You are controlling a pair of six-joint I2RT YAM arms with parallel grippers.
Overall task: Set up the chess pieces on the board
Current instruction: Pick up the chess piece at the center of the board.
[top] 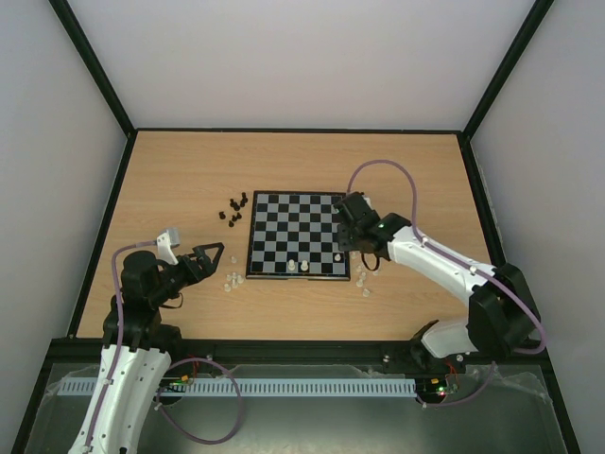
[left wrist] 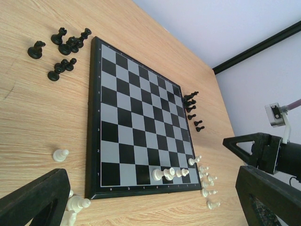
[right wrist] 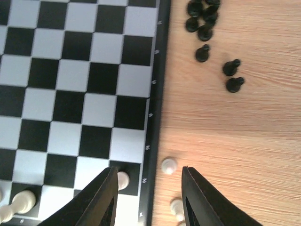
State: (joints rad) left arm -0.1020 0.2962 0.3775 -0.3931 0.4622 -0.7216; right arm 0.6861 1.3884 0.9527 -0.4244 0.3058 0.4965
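**Top view:** Your board sits mid-tabletop and is nearly bare, with only a few white pieces standing along its near rows. Your left fingers hang spread and empty off the near-left corner, just beside a small huddle of white spares. Your right fingers reach down over the board's right rim, toward its near end. The black pieces are clustered off the far-left corner, apparently parked until their turn.

**Left wrist view:** The left fingers, wide apart and gripping nothing, frame the board. The white pieces stand toward the right of the nearest row, with one pawn a row ahead. More black pieces lie off the right rim, farther back.

**Right wrist view:** The right fingers are parted, hold nothing and straddle the rim of the board. The pawn stands on a dark square, just beside one finger. A loose pawn lies on the tabletop in the gap between them, so that spread looks readied for your next pick-up. Most of the setup lies ahead of you.
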